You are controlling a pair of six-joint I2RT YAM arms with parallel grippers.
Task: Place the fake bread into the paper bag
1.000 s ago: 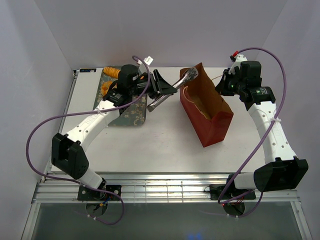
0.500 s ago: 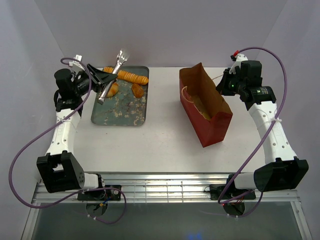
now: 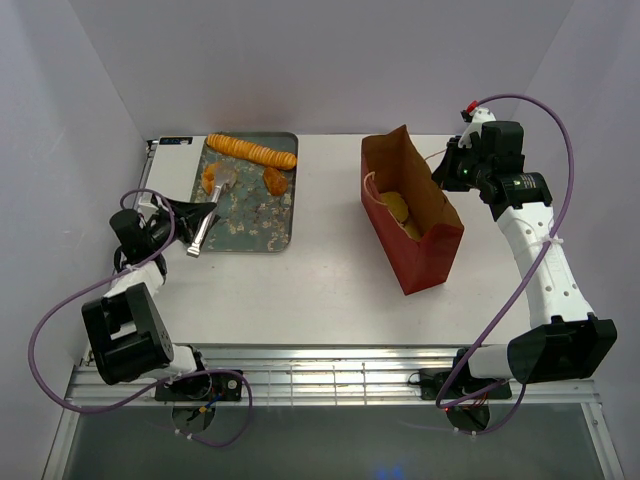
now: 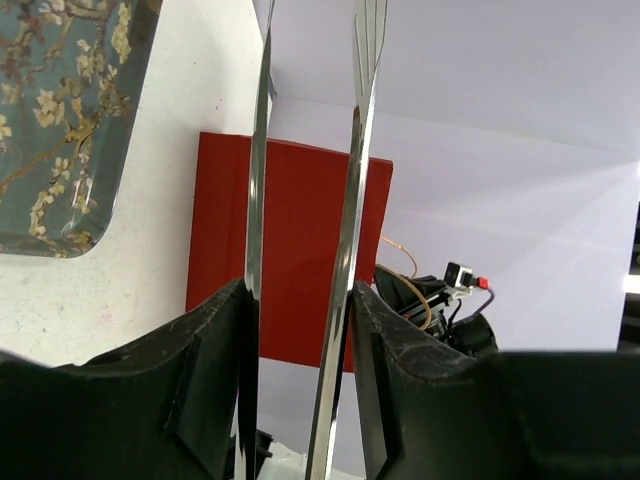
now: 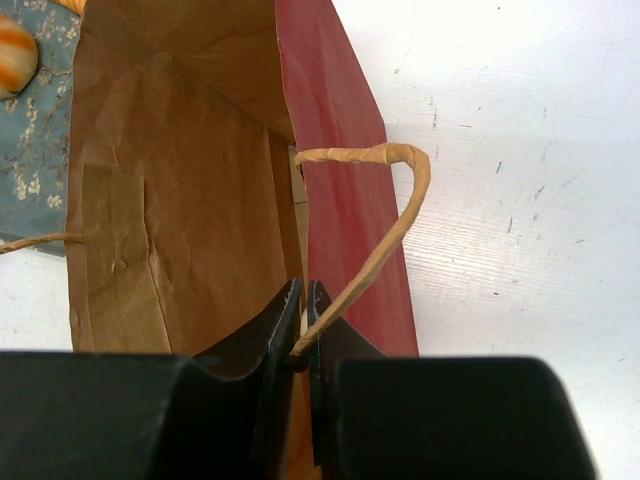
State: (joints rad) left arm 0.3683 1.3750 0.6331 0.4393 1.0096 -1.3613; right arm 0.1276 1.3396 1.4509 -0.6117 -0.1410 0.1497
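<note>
The red paper bag (image 3: 425, 250) stands open right of centre, with a golden bread piece (image 3: 399, 208) inside it. My right gripper (image 3: 447, 172) is shut on the bag's string handle (image 5: 388, 205); its brown inside (image 5: 170, 200) fills the right wrist view, where the gripper (image 5: 305, 300) pinches the handle. My left gripper (image 3: 188, 212) is shut on the metal tongs (image 3: 212, 205), whose tips lie over the tray's left part beside a round bun (image 3: 209, 180). The long ridged loaf (image 3: 252, 152) and a small piece (image 3: 275, 180) lie on the tray. The tongs' two arms (image 4: 258, 150) stand apart.
The grey floral tray (image 3: 250, 225) lies at the table's back left; its corner shows in the left wrist view (image 4: 60, 120). The left arm is folded low at the table's left edge. White walls close in behind and at the sides.
My left arm swung the tongs from over the bag's mouth back left and then down to the tray's left side. A bread piece now lies in the bag. The right arm has not moved.
</note>
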